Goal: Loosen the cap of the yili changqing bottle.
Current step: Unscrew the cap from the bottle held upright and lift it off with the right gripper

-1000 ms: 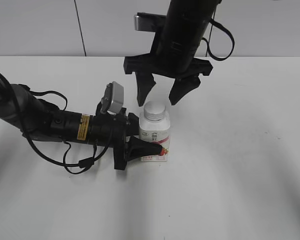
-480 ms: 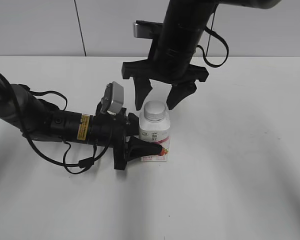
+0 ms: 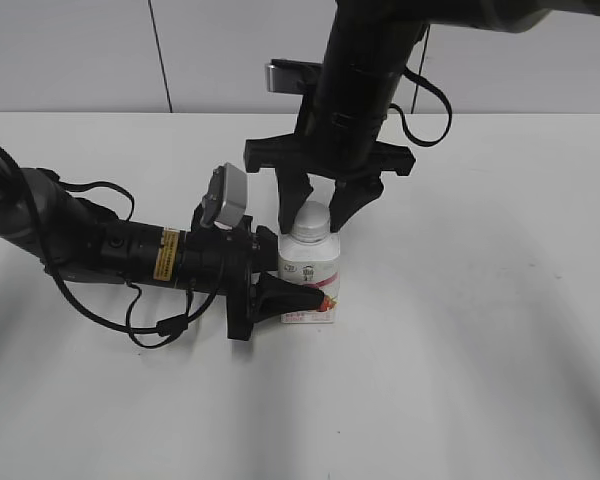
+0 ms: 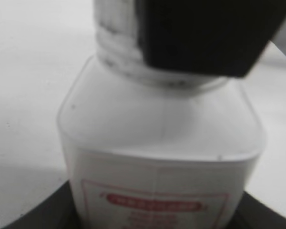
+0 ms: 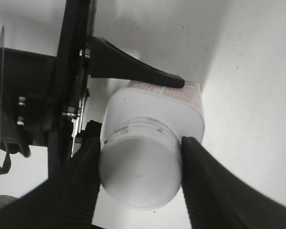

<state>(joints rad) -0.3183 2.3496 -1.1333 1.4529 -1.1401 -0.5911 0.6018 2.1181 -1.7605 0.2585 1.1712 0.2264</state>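
Because a screw cap turns only if the body under it cannot, the left gripper [image 3: 280, 290] clamps the yili changqing bottle [image 3: 309, 275] low on its labelled body, reaching in from nine o'clock and holding it upright on the white table [image 3: 480, 350], near the middle of the exterior view. The right gripper [image 3: 318, 208] comes straight down from twelve o'clock so that its two fingers [image 5: 200, 186] bracket the cap [image 5: 140, 174] from opposite sides, the natural stance for a twist about the bottle's axis. In the right wrist view both fingers lie against the cap's rim at about nine and three o'clock, so this claw looks closed on the cap, though how firmly I cannot tell.

Against the earlier exterior frames, the right claw was spread wide and hanging above the cap, clear of it; now it is lower and narrowed around it. The left arm and the bottle sit as before.
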